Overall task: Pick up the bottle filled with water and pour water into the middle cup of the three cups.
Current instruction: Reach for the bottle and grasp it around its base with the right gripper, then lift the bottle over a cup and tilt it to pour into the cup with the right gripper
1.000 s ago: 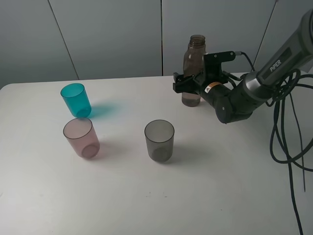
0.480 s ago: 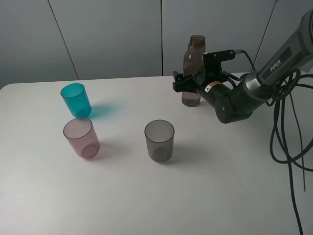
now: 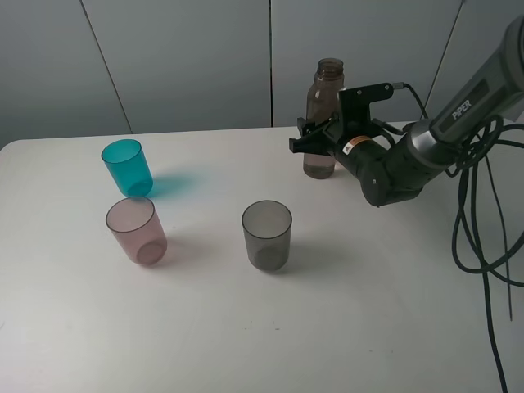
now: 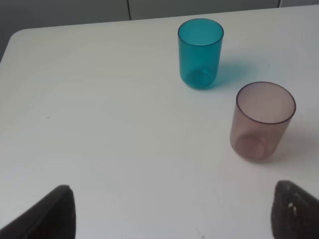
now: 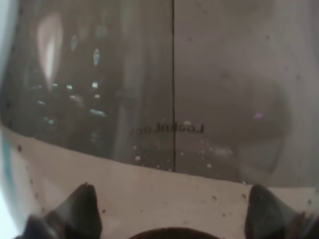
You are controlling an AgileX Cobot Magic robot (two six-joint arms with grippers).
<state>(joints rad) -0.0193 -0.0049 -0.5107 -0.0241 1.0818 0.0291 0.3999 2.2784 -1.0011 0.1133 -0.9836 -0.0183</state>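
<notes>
The bottle [image 3: 326, 94], near the far edge of the table [image 3: 368, 327], is clamped at mid-height by the closed right gripper [image 3: 313, 137]. As it seems uncapped, a spill could be caused if it is tilted or slips before the pale pink cup [image 3: 136, 230], toward the left edge, is reached.

The bottle [image 3: 321, 102] was seen as translucent brownish-pink. The teal cup [image 3: 127, 166], the pale pink cup [image 3: 136, 230] and the smoky grey cup [image 3: 267, 235] were likewise translucent and unpatterned. The table [image 3: 246, 344] was plain white, the wall [image 3: 180, 57] pale grey, the right arm [image 3: 393, 168] dark grey with white lettering, and the cables [image 3: 483, 229] black.
</notes>
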